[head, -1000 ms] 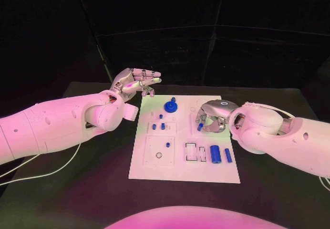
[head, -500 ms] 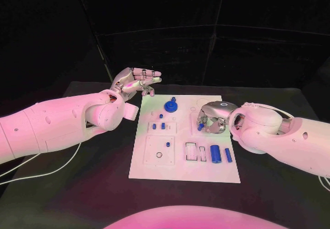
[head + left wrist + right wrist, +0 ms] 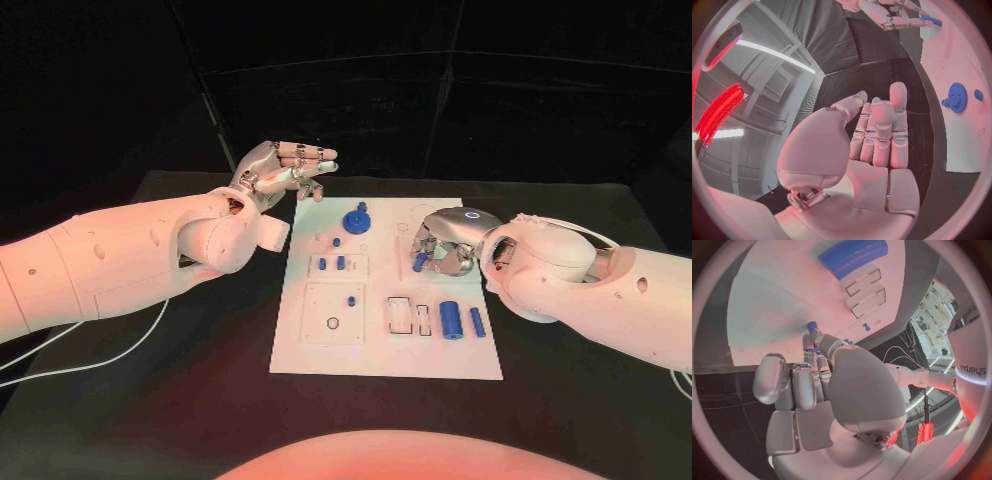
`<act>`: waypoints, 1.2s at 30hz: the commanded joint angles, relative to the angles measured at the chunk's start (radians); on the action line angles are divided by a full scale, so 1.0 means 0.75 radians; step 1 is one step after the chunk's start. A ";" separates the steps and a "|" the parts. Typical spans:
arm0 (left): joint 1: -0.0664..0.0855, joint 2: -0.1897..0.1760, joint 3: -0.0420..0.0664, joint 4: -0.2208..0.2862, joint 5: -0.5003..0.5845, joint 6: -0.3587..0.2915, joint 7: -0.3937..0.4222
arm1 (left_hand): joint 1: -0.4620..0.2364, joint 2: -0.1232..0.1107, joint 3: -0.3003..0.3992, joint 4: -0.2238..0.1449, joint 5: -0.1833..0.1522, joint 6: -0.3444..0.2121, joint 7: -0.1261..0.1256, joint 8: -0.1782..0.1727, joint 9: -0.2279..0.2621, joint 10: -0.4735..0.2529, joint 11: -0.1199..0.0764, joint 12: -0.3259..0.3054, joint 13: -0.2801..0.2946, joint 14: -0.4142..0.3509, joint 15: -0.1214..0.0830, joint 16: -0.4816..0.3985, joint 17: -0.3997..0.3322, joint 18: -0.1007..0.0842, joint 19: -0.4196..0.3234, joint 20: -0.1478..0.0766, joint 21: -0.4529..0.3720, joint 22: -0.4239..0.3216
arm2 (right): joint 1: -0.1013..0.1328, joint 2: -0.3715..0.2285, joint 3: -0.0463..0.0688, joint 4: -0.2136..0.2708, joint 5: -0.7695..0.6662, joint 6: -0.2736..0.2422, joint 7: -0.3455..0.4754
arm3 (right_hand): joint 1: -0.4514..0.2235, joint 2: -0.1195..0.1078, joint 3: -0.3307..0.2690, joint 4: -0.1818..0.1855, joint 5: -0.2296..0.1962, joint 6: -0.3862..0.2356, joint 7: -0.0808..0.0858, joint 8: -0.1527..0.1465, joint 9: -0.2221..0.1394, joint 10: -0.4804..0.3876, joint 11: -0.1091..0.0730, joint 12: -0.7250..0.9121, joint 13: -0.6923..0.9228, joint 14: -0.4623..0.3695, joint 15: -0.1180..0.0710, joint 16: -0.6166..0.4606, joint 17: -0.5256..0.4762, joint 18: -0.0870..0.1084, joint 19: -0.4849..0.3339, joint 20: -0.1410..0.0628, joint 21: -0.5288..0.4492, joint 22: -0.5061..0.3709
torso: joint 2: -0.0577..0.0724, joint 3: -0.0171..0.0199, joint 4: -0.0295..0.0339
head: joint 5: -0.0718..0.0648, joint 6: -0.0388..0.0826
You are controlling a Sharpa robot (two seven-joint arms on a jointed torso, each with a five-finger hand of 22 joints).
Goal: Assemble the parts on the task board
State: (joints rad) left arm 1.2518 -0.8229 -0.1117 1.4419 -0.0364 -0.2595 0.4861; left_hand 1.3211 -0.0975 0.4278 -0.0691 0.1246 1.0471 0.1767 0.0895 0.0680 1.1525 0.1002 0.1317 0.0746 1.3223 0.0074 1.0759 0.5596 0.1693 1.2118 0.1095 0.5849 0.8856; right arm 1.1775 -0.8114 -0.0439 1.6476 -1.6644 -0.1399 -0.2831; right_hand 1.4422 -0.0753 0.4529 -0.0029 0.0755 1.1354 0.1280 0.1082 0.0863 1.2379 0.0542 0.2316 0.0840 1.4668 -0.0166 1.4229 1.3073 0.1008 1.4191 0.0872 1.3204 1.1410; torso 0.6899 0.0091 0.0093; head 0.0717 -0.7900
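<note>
One small blue peg (image 3: pixel 420 264) sits pinched at the fingertips of the metallic right hand (image 3: pixel 444 245), above the flat white task board (image 3: pixel 389 360). The left hand (image 3: pixel 283 167) holds nothing, fingers together; a toothed blue gear (image 3: pixel 356 222) lies beyond its fingertips

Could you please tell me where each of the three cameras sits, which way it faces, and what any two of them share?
Head view: on the robot's head, looking down at the task board; both white arms come in, left hand raised beyond the board's far corner, right hand holding a small blue part.
Left wrist view: behind the left hand, facing past its fingers toward the board.
Right wrist view: behind the right hand, facing the board.
Shared: head and left wrist views both show the blue gear.
</note>
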 commanded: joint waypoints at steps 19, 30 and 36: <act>0.001 0.001 0.001 -0.003 0.004 0.015 0.010 | 0.000 0.015 -0.006 0.004 -0.005 -0.002 0.001 0.002 -0.001 -0.002 0.002 0.008 0.000 0.005 0.006 0.008 0.000 0.018 0.000 0.003 -0.009 -0.003 | 0.010 -0.104 0.010 0.235 0.155 -0.177 0.043 | -0.051 -0.013 0.003 0.011 -0.026 0.012 0.000 -0.001 0.004 0.024 -0.004 -0.034 0.006 0.076 -0.013 0.001 0.039 -0.021 0.002 -0.010 0.005 0.001 | 0.002 0.0001 0.0042 | -0.006 0.008; 0.002 0.008 0.001 -0.003 0.004 0.016 0.010 | 0.000 0.015 -0.006 0.004 -0.005 -0.002 0.001 0.002 -0.001 -0.002 0.002 0.008 0.000 0.005 0.006 0.008 0.000 0.018 0.000 0.003 -0.009 -0.003 | -0.015 0.101 0.002 0.200 0.085 -0.169 0.084 | -0.055 -0.012 0.003 0.014 -0.024 0.009 0.000 -0.004 0.003 0.023 -0.003 -0.040 0.007 0.076 -0.014 0.001 0.039 -0.020 0.000 -0.010 0.002 -0.003 | 0.001 -0.0018 0.0021 | 0.026 -0.001; 0.002 0.009 0.001 -0.003 0.004 0.015 0.010 | 0.000 0.015 -0.006 0.004 -0.005 -0.002 0.001 0.002 -0.001 -0.002 0.002 0.008 0.000 0.005 0.006 0.008 0.000 0.018 0.000 0.003 -0.009 -0.003 | -0.060 0.169 -0.012 0.168 0.052 -0.155 0.116 | -0.062 -0.010 0.003 0.019 -0.022 0.006 0.001 -0.008 0.002 0.023 -0.002 -0.048 0.007 0.076 -0.013 0.001 0.039 -0.020 -0.002 -0.010 0.001 -0.005 | 0.000 -0.0027 0.0026 | 0.040 -0.009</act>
State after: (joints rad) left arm 1.2516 -0.8171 -0.1117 1.4387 -0.0361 -0.2582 0.4864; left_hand 1.3211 -0.0975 0.4278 -0.0691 0.1247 1.0471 0.1767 0.0895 0.0681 1.1525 0.1002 0.1317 0.0746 1.3223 0.0074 1.0759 0.5595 0.1691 1.2119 0.1094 0.5849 0.8850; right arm 1.1350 -0.6888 -0.0527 1.7774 -1.5936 -0.2542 -0.2287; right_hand 1.4059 -0.0799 0.4536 0.0040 0.0579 1.1351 0.1285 0.0956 0.0884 1.2472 0.0517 0.2001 0.0881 1.4633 -0.0200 1.4230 1.3079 0.1008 1.4190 0.0872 1.3204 1.1383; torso 0.6910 0.0070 0.0115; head 0.0971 -0.7944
